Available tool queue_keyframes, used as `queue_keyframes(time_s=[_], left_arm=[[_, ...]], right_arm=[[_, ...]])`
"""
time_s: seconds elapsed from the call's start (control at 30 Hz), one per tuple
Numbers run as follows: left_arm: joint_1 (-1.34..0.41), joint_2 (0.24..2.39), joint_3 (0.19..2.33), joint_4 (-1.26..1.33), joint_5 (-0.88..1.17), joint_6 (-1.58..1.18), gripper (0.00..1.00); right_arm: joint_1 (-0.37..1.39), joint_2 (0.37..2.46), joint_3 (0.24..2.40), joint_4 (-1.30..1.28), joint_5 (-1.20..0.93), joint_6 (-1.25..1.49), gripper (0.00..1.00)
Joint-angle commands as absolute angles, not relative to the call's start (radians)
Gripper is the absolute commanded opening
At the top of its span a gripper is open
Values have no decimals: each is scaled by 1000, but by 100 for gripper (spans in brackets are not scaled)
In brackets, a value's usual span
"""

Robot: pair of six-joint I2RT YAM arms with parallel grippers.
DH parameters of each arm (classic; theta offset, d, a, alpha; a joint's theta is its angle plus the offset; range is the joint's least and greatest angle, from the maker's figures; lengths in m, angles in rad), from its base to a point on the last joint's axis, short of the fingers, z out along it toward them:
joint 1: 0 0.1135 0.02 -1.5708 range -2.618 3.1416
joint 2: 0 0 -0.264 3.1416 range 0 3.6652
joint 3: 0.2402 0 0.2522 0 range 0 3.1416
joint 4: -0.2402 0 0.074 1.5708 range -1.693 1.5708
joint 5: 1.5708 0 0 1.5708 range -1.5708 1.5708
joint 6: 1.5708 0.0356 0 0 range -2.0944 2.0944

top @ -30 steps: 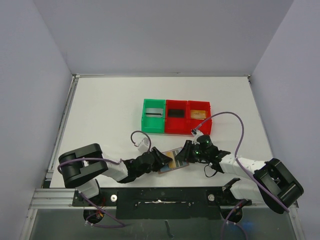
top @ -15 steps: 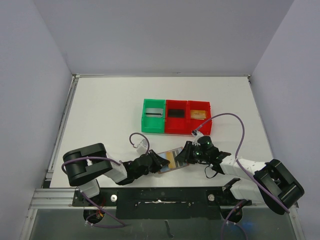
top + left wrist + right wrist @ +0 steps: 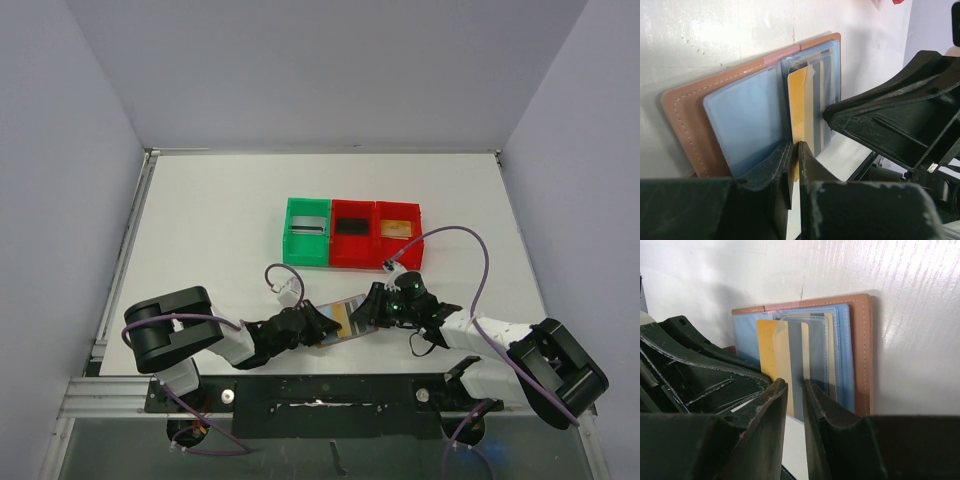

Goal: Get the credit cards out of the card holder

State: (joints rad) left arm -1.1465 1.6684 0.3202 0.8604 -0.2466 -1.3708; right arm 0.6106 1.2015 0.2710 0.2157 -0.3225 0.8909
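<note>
The tan card holder [image 3: 346, 318] lies open between my two grippers, its light blue lining [image 3: 747, 120] facing up. A gold credit card [image 3: 799, 100] sticks partway out of its pocket, beside a grey card [image 3: 795, 355]. My left gripper [image 3: 796, 146] is shut on the gold card's near edge. My right gripper [image 3: 794, 385] is at the opposite side, its jaws a narrow slit apart and resting on the holder's pocket. In the top view the left gripper [image 3: 318, 326] and right gripper [image 3: 375, 312] flank the holder.
A green bin [image 3: 306, 245] holds a silvery card. Next to it, one red bin [image 3: 352, 248] holds a black card and another red bin [image 3: 398, 248] holds a gold one. All stand in a row behind the holder. Purple cables loop over both arms.
My left gripper's jaws have closed on the gold card's edge, and that arm has hardly moved. The right gripper has stayed where it was.
</note>
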Motion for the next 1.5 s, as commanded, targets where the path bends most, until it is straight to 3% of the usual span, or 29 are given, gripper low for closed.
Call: queue_keyframes(time_s=[0.0,0.6,1.1,1.47], left_arm=[[-1153,1658,344,856,-212,-1335,0],[-1152,1418,244,577,-292,-1349,0],[-1144,1156,257,462,-267,-1199,0],[-1099,1067,245,503,-192,-1125,0]], right_arm=[[624,1212,261,97,-312,858,22],[591,1210,293,50,-289,821,23],[542,1060,390,43,-300,786,51],[421,975,274,243,-488,850,71]])
